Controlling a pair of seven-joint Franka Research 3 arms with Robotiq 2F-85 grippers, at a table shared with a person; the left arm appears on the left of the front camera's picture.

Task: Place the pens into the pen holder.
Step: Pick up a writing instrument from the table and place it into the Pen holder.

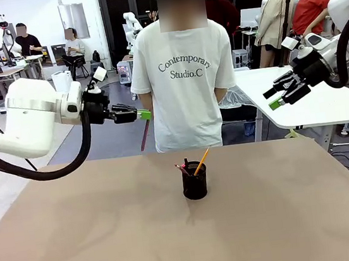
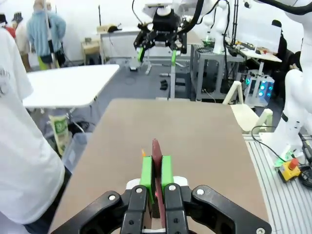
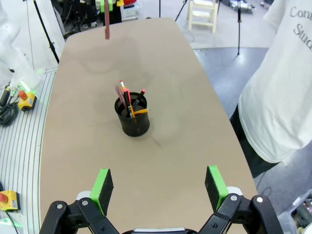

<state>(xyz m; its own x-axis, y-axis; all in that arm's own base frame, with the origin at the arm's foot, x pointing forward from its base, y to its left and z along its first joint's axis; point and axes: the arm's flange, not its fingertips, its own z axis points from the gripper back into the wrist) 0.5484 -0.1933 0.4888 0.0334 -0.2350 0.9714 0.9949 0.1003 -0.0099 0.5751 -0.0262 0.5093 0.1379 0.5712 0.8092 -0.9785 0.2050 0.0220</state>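
Standing mid-table, the small black pen holder [image 1: 194, 181] contains several pens [image 3: 127, 103], one orange-yellow. Above the table's left half, the left gripper [image 2: 156, 173] pinches a reddish-brown pen [image 1: 144, 135] hanging down. The right gripper [image 3: 158, 187] hovers, fingers spread wide, holding nothing.

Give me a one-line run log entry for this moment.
left pincer: shut on reddish-brown pen, raised above table | right pincer: open, holding nothing | pen holder: upright mid-table, pens inside | person: standing at far side
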